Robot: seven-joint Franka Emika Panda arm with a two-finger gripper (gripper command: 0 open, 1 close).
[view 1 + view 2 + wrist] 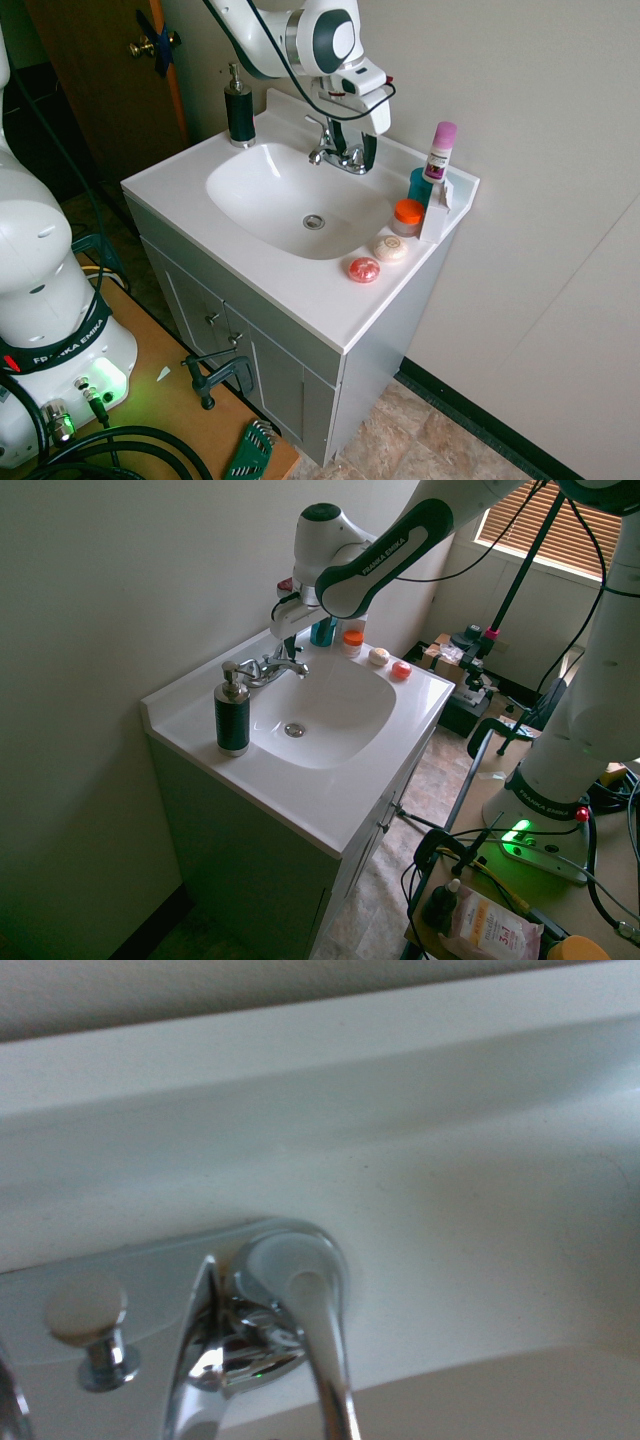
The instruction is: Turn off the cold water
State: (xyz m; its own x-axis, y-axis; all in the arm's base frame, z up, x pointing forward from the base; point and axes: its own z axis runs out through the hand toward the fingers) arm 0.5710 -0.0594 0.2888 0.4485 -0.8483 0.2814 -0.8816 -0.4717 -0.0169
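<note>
1. The chrome two-handle faucet stands at the back rim of the white vanity sink surface, at 12 o'clock from the drain in the first exterior view.
2. In the wrist view, one chrome lever handle shows close up; its long axis runs from its round base out over the basin.
3. A small chrome pull knob stands just beside that handle on the faucet plate.
4. The gripper hangs over the faucet, its dark fingers pointing down either side of a handle. They stand apart, and whether they touch the handle I cannot tell.
5. A black soap dispenser with a chrome pump stands at 10 o'clock from the drain.
6. A pink round soap lies at 4 o'clock.
</note>
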